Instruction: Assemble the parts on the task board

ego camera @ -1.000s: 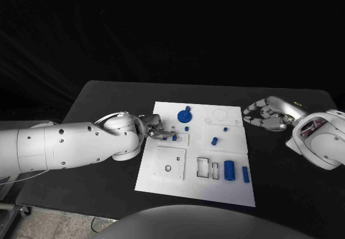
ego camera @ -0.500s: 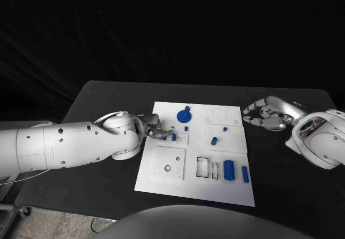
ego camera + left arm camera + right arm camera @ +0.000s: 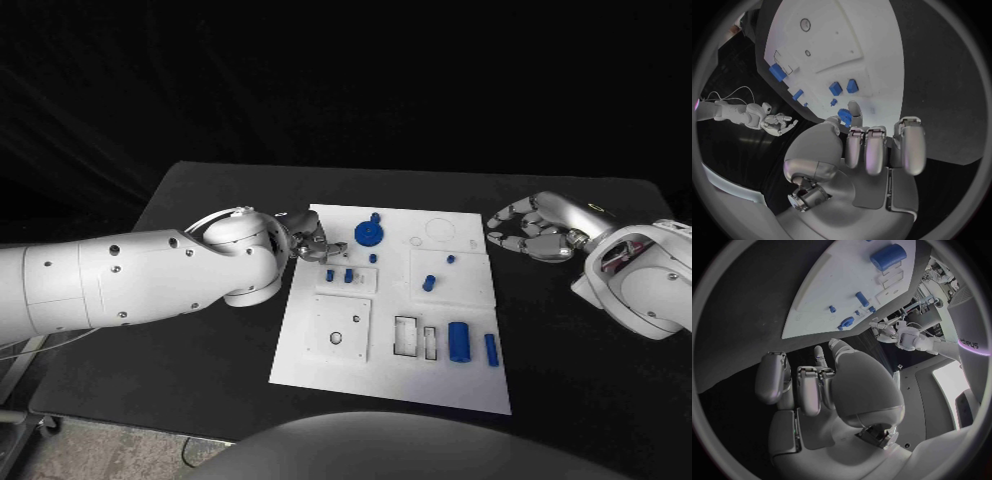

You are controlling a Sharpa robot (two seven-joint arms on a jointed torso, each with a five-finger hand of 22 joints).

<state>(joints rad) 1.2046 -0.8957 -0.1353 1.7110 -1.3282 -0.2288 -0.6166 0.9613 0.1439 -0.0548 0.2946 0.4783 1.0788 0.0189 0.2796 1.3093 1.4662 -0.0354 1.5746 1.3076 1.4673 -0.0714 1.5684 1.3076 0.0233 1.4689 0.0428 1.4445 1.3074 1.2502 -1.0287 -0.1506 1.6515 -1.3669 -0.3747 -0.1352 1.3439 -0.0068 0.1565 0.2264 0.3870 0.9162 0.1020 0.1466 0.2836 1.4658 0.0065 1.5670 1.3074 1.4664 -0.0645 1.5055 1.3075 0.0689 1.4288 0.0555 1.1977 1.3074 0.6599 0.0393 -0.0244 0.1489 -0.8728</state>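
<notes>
A black table (image 3: 202,200) carries the white task board (image 3: 389,380) at its centre, with small blue parts (image 3: 459,341) scattered across it. The left hand (image 3: 300,244) hovers at the board's nine o'clock edge, fingers (image 3: 873,150) pressed together and empty. The right hand (image 3: 531,230) rests off the board at three o'clock, fingers (image 3: 811,385) curled in, holding nothing.

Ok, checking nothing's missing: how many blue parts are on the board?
9: disc, two pegs beside it, two pegs by the left hand, two mid-board, two cylinders nearest the robot; others may be hidden.
</notes>
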